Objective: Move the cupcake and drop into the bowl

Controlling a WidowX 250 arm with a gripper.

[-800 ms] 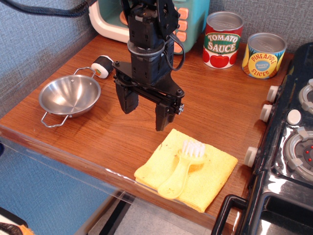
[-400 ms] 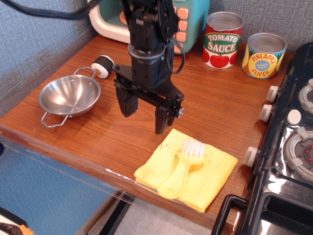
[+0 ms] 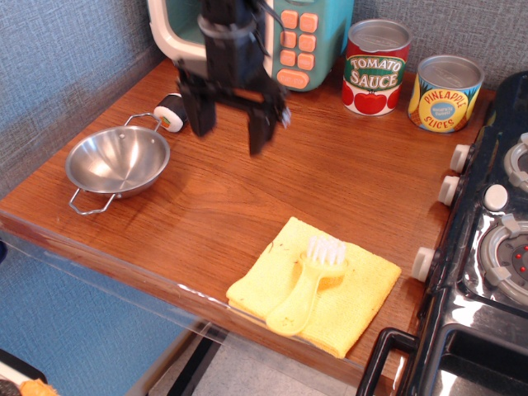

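The cupcake [image 3: 170, 111] is a small black-wrapped cylinder with a white end face. It lies on the wooden counter just behind the bowl's far handle. The bowl [image 3: 117, 162] is shiny steel with two wire loop handles and stands empty at the left of the counter. My gripper [image 3: 231, 128] is open and empty, its two black fingers pointing down. Its left finger [image 3: 199, 114] is just right of the cupcake, apart from it.
A teal and white toy microwave [image 3: 289, 33] stands at the back behind the arm. Tomato sauce can [image 3: 376, 66] and pineapple can [image 3: 445, 92] stand at the back right. A yellow brush [image 3: 309, 276] lies on a yellow cloth [image 3: 318, 289] near the front edge. A toy stove [image 3: 487, 247] lies along the right.
My gripper has moved back and left, from above the counter's middle towards the cupcake. It stays open. Nothing else has moved.
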